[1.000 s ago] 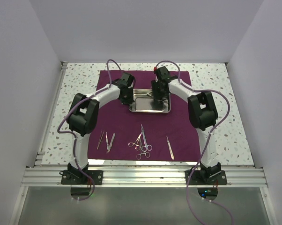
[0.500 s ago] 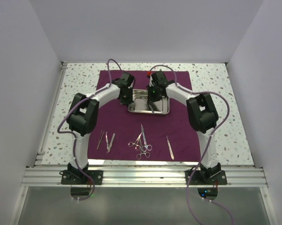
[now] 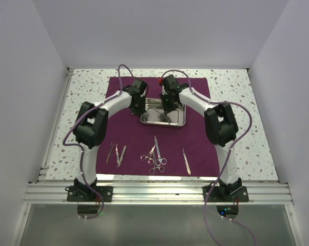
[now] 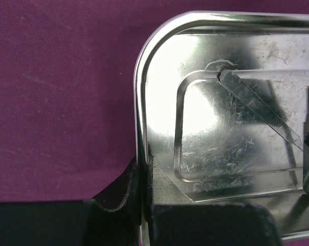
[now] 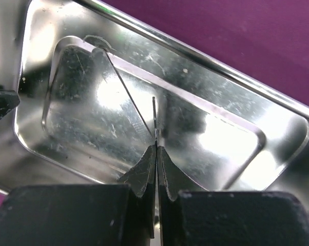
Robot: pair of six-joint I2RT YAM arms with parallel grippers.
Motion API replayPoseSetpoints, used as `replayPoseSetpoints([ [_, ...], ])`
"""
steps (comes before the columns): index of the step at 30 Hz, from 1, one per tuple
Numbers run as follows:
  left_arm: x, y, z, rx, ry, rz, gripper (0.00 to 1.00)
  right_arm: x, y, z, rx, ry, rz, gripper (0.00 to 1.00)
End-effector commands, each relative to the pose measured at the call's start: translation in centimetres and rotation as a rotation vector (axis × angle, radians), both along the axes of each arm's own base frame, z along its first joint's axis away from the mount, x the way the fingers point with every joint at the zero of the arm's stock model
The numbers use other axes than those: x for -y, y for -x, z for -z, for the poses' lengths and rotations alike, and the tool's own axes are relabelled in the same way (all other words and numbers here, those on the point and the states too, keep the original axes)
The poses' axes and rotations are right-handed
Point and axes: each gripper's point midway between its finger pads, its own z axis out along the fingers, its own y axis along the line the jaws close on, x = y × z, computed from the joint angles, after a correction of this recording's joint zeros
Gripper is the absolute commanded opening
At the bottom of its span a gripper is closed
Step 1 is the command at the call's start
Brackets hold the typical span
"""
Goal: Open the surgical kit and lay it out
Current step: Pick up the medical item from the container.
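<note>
Several silvery instruments point(image 3: 154, 154) lie on the dark purple cloth wrap point(image 3: 200, 143), seen from above. Left wrist: left hand point(image 4: 143, 177) pinches the rim of the shallow shiny steel tray point(image 4: 206, 133). Right wrist: right hand point(image 5: 156, 154) clamps a thin steel tool point(image 5: 154, 123) inside; setting it down again in the tray likely comes next.

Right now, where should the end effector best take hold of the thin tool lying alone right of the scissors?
Probably at its mid-length, coming straight down from above and closing across its narrow width. The thin tool lies flat on the cloth, apart from the scissors, so its long sides are free.
</note>
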Motion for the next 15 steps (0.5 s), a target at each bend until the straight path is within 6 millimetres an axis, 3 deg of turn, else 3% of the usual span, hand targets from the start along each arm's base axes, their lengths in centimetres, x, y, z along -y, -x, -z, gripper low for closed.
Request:
replayPoseSetpoints([
  [1, -0.2, -0.2, -1.4, 0.000, 0.003, -0.007, 0.00, 0.6, 0.2, -5.7, 0.067, 0.005, 0.007, 0.00],
  [6, 0.0, -0.4, -1.4, 0.000, 0.013, -0.013, 0.00, 1.4, 0.2, -9.3, 0.137, 0.001, 0.027, 0.00],
  [12, 0.1, -1.3, -1.0, 0.004, 0.013, -0.023, 0.00, 3.6, 1.8, -12.9, 0.199, 0.009, 0.084, 0.00],
  [15, 0.2, -2.2, -0.6, 0.009, 0.023, -0.035, 0.00, 5.1, 3.4, -13.1, 0.178, 0.021, 0.118, 0.00],
])
